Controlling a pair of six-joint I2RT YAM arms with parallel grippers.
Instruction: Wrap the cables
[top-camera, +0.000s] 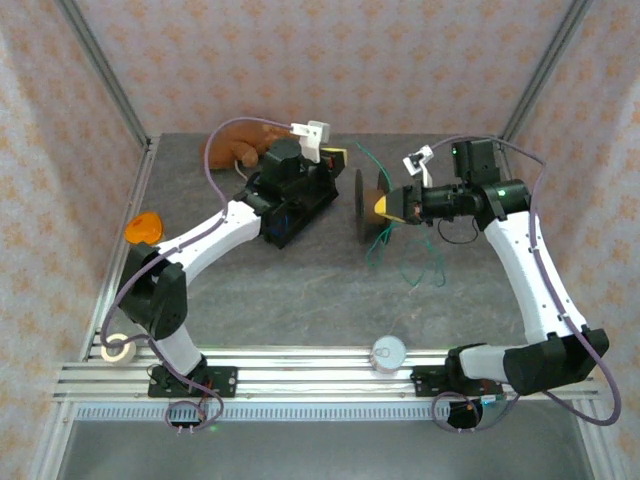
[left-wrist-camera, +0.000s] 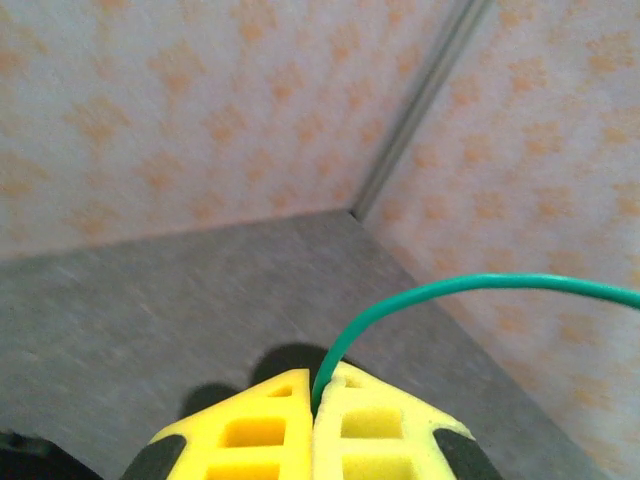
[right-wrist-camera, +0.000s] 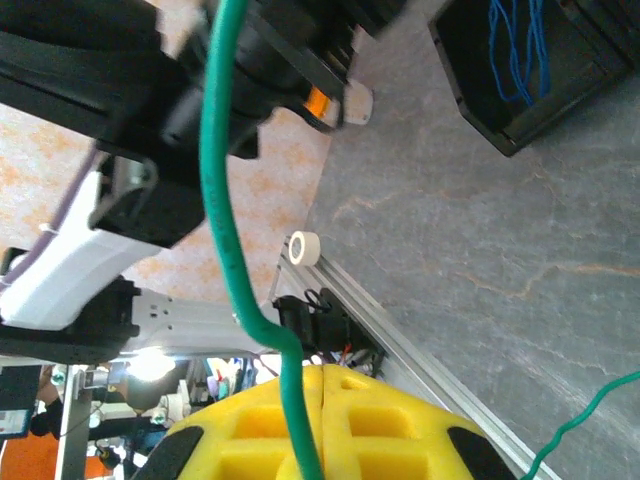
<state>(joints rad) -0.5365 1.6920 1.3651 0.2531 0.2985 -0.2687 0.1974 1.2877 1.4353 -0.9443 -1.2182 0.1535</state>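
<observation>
The green cable (left-wrist-camera: 480, 282) is pinched between the yellow fingers of the left pincer (left-wrist-camera: 315, 388), which are pressed together. From their seam the cable rises, then bends into a long arc whose axis is carried nearly level to the right, above the back corner of the bench (left-wrist-camera: 150, 300). The right pincer (right-wrist-camera: 322, 375) is also pressed together. The same cable is laid lengthwise down one finger face, just beside the seam, and whether it is actually pinched there cannot be told. From above, this pincer is seen just beside the grey spool (top-camera: 360, 205), which is viewed edge-on between the two arms. Loose green strands are trailed over the bench from the spool toward the near rail (top-camera: 300, 365). The blue cable (right-wrist-camera: 515, 50) is bundled inside the black box (right-wrist-camera: 560, 110), beneath the left arm. Open bench is found across the middle, while the back wall lies close behind the pincers. A brown plush toy (top-camera: 240, 145), an orange piece (top-camera: 145, 228) and a tape roll (top-camera: 118, 347) are ranged along the left edge.
</observation>
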